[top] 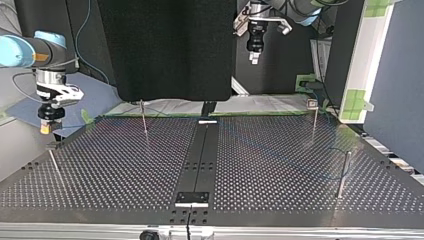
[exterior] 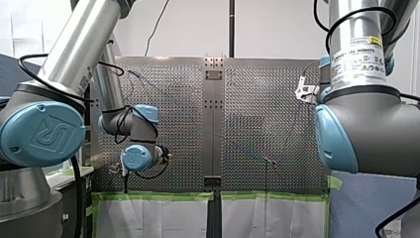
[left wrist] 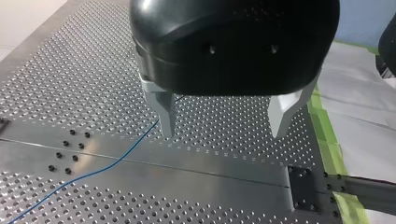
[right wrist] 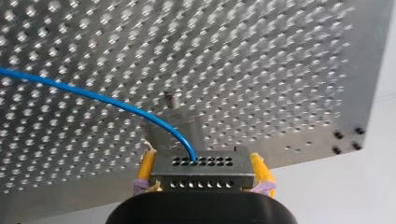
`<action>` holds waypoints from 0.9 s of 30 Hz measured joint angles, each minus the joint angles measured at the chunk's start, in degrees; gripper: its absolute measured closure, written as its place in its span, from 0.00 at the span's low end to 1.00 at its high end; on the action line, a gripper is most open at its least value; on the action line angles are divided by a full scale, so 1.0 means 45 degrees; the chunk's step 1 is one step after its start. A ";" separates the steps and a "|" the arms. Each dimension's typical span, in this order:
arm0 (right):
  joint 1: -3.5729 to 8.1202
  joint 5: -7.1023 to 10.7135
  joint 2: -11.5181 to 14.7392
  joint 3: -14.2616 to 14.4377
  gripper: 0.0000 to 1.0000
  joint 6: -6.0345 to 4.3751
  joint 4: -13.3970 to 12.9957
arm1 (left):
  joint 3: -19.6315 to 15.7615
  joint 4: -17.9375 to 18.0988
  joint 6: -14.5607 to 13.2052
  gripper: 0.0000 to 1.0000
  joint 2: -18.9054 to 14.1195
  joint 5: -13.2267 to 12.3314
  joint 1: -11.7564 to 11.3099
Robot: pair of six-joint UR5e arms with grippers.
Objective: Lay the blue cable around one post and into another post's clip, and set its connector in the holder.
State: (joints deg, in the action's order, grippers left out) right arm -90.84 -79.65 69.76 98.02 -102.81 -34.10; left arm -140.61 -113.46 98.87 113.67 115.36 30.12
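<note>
Perforated table (exterior: 267, 124) in the middle of the front view. Left wrist view: my left gripper (left wrist: 224, 133) stands open and empty; the blue cable (left wrist: 93, 172) runs along the table beneath one finger. Right wrist view: my right gripper (right wrist: 202, 158) clamps the connector (right wrist: 201, 176), cable entering it, a post (right wrist: 172, 100) just ahead.

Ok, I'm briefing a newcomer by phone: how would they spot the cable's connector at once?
In the right wrist view, over the perforated table, find my right gripper. Clamped between its yellow pads is the connector: a small grey block with two rows of holes, the one thing the blue cable plugs into.
</note>
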 joint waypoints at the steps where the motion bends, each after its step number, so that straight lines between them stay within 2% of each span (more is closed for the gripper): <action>1: 0.0029 0.0090 -0.0128 -0.0011 1.00 0.0008 -0.0067 | 0.0001 -0.0035 0.0000 0.02 0.0000 -0.0001 -0.0013; 7: 0.0125 0.0386 -0.0616 -0.0156 1.00 0.0124 -0.0140 | 0.0041 -0.0248 -0.0004 0.02 0.0000 0.0007 -0.0084; 14: 0.0210 0.0947 -0.0699 -0.0732 1.00 0.0242 0.0415 | 0.0087 -0.0390 0.0014 0.02 0.0002 0.0017 -0.0143; 19: 0.0317 0.1414 -0.0702 -0.1167 1.00 0.0564 0.0884 | 0.0122 -0.0492 0.0020 0.02 0.0001 0.0021 -0.0198; 24: 0.0408 0.1919 -0.0707 -0.1445 1.00 0.0791 0.1389 | 0.0169 -0.0602 0.0023 0.02 0.0000 0.0026 -0.0250; 27: 0.0451 0.2155 -0.0706 -0.1542 1.00 0.1029 0.1690 | 0.0201 -0.0745 0.0011 0.02 0.0000 0.0039 -0.0289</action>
State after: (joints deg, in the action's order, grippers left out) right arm -88.81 -69.95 66.58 91.08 -98.18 -26.50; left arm -139.70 -116.81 98.91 113.67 115.53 28.82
